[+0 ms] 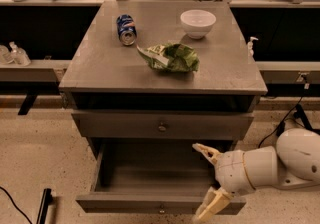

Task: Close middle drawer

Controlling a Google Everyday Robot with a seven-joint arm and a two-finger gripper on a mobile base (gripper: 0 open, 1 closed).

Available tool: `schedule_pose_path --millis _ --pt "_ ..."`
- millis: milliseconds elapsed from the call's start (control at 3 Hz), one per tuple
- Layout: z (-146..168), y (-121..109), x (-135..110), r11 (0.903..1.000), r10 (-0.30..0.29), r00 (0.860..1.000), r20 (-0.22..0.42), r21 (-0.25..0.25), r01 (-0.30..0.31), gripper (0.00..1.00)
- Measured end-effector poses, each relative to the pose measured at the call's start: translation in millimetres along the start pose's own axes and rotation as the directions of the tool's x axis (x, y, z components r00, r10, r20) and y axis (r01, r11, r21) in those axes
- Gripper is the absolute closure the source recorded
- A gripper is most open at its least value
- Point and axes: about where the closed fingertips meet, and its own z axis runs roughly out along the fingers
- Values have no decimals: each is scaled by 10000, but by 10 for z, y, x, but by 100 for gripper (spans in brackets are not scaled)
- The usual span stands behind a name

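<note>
The middle drawer (125,202) is pulled out wide at the bottom of the grey cabinet, with its grey box (150,173) empty. Its small round knob (161,211) shows at the centre of the front, near the lower edge of the view. Above it the upper drawer front (120,125) with its own knob (161,127) stands shut. My gripper (208,180) is open, at the right end of the pulled-out drawer. One finger (205,151) lies over the drawer box and the other (212,206) over the drawer front. It holds nothing.
On the cabinet top (100,68) lie a blue can (126,29), a white bowl (198,22) and a green bag (172,58). A small bottle (251,45) stands at the right shelf, bottles (15,54) at the left. A black bar (44,205) and cables lie on the floor.
</note>
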Motion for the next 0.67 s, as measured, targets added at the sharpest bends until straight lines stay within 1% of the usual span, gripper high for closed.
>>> schedule_pose_path --millis 333,667 --pt "203 50 196 9988 -271 9982 541 -391 293 0" --pt "253 13 268 9991 -164 9995 263 -383 174 0"
